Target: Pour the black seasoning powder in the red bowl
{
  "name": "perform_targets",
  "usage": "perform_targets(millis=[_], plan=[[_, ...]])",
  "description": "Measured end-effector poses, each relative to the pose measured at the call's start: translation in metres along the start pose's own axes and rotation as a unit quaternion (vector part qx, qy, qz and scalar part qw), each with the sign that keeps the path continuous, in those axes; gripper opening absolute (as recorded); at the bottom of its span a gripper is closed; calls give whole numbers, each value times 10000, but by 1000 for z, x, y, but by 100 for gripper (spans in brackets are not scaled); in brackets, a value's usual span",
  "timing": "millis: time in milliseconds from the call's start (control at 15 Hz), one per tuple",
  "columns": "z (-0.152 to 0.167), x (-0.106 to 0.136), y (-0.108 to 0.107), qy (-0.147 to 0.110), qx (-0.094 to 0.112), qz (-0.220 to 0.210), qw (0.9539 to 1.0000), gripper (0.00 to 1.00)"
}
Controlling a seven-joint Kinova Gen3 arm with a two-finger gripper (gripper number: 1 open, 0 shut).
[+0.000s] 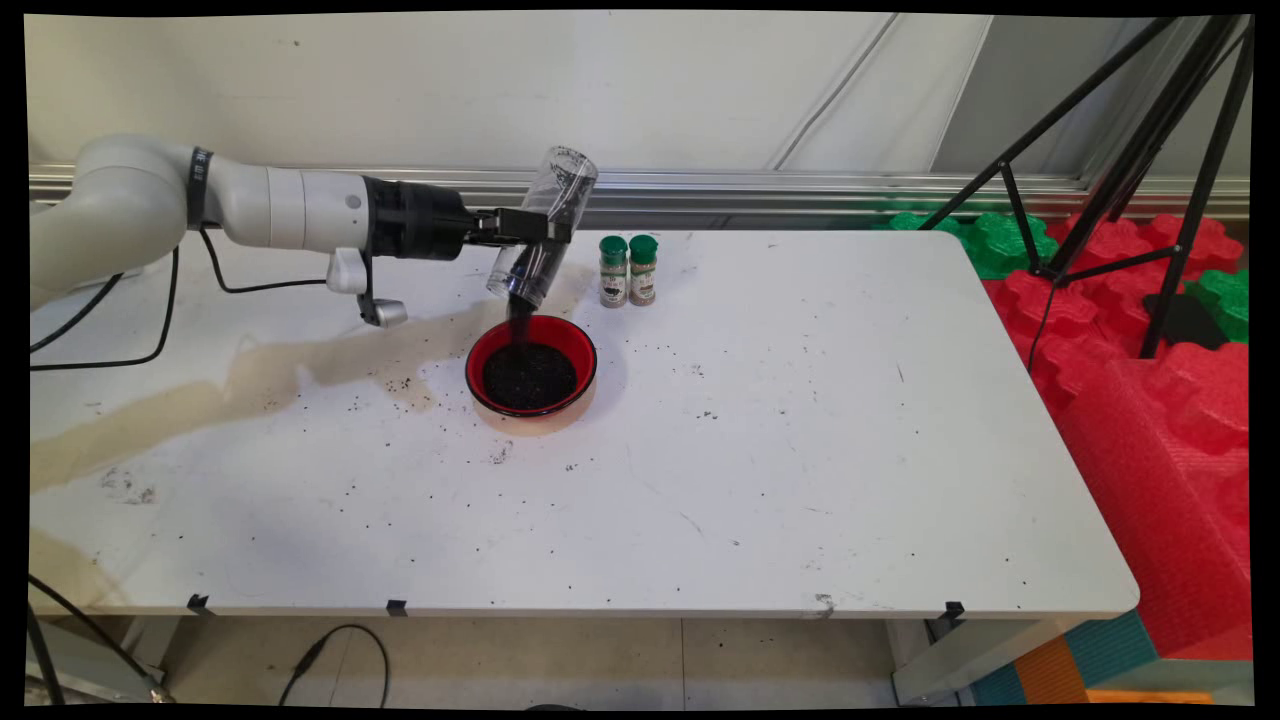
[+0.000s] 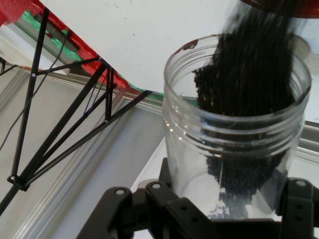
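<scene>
**Jar tipped over bowl, grains streaming**

I see the gripper (image 1: pixel 535 232) clamped on a clear plastic jar (image 1: pixel 541 228), threaded open mouth, no lid. Its long axis is steeply tilted: mouth points down and toward the near-left, base up toward the wall. Black grains (image 2: pixel 249 99) are sliding out of the mouth into the red bowl (image 1: pixel 531 366) directly below, which is already dark with them. Two green-capped spice bottles (image 1: pixel 628 270) stand upright just behind the bowl, to its right. Stray grains dot the white table (image 1: pixel 800 450).
</scene>
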Motion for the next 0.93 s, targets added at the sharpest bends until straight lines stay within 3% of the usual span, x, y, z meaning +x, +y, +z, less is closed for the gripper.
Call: perform_targets(millis=[933], plan=[[-1, 3, -9, -14, 95, 428, 9990, 0]])
